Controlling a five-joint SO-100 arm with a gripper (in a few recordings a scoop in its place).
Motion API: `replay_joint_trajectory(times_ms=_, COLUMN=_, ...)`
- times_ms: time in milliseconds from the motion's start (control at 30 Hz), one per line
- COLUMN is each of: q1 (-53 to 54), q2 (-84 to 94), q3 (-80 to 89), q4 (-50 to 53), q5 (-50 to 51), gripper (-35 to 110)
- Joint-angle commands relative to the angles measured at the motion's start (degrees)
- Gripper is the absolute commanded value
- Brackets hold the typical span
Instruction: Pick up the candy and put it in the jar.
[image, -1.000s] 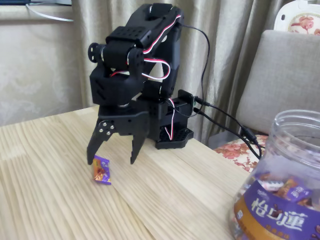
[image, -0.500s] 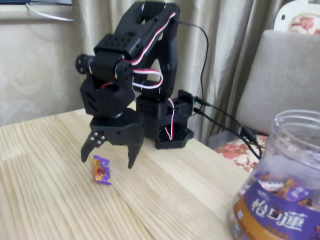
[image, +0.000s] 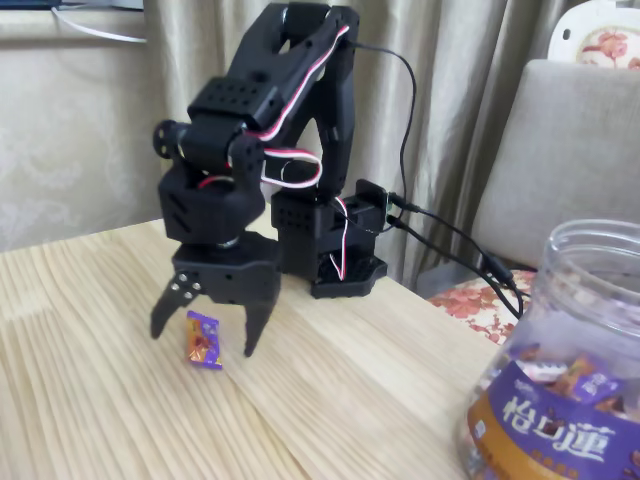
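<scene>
I see the gripper (image: 203, 341) pointed down with its 2 fingers spread wide, holding nothing. The candy (image: 203, 340) lies flat on the wooden table (image: 90, 400), between the fingertips. The jar (image: 560, 380) stands well apart at the lower right, lid off.

The arm (image: 262, 130) is matte black plastic throughout, built of blocky servo housings with small vent holes on their tops. Red, white and black wires loop along the housings above the gripper (image: 200, 340), whose two fingers taper to points; silver screw heads dot the finger on the left of the picture. Two black cables leave the base (image: 335, 262) behind the gripper.
</scene>
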Motion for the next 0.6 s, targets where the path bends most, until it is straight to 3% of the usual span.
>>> replay_joint_trajectory(times_ms=0, q1=-0.4, q2=3.8, q3=2.1, q4=-1.3, q5=0.2, gripper=83)
replay_joint_trajectory(times_ms=367, q1=1.1, q2=8.4, q3=8.5, q4=-5.4, q5=-0.6, gripper=82)
replay_joint_trajectory(times_ms=567, q1=4.0, q2=17.7, q3=13.7, q4=-7.0, q5=-3.5, gripper=65)
